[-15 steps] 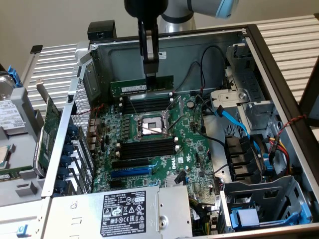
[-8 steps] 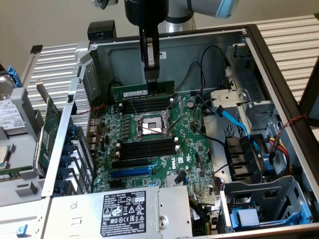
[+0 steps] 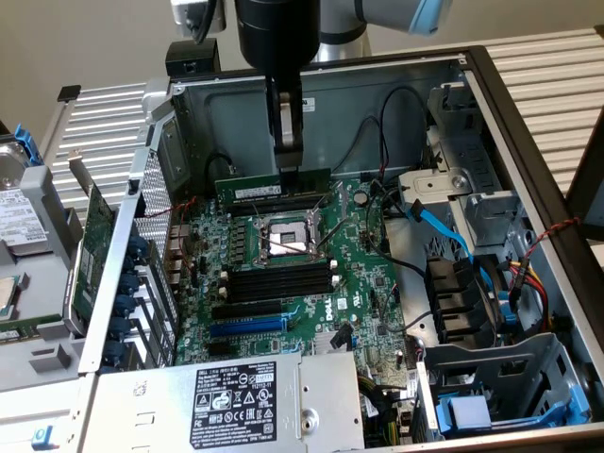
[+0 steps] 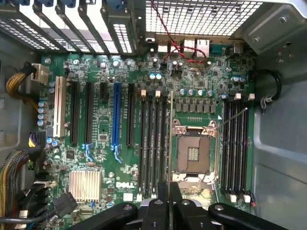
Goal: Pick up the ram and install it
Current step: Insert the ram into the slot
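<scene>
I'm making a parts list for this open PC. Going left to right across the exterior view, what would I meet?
hard drive → green expansion card → blue slot latches → ram held in the gripper → blue cable → red and yellow wires

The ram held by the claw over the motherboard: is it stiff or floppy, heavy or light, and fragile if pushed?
Probably stiff: the ram looks straight though the claw grips one spot only. Likely light: in the wrist view it is thin edge-on. Perhaps fragile, being a bare circuit board.
</scene>
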`<action>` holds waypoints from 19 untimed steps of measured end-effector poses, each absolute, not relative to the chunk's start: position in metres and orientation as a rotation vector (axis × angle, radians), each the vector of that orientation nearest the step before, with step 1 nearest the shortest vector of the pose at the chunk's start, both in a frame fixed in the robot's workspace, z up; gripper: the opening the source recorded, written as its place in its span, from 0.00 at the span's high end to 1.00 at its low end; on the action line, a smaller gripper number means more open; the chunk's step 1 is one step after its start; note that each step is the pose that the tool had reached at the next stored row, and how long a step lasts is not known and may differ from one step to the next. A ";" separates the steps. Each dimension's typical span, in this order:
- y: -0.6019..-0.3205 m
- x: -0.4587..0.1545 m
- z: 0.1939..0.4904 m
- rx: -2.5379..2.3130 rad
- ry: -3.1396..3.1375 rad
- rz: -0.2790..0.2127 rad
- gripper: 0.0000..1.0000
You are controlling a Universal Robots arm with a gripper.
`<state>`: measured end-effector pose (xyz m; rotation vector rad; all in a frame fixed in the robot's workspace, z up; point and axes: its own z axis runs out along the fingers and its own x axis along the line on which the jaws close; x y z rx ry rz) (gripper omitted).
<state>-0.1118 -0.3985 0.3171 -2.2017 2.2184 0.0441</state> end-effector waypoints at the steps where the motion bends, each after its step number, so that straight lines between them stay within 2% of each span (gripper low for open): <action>1: -0.399 -0.112 0.316 -2.201 2.219 0.044 0.87; 19: -0.411 -0.112 0.299 -2.203 2.223 0.051 0.87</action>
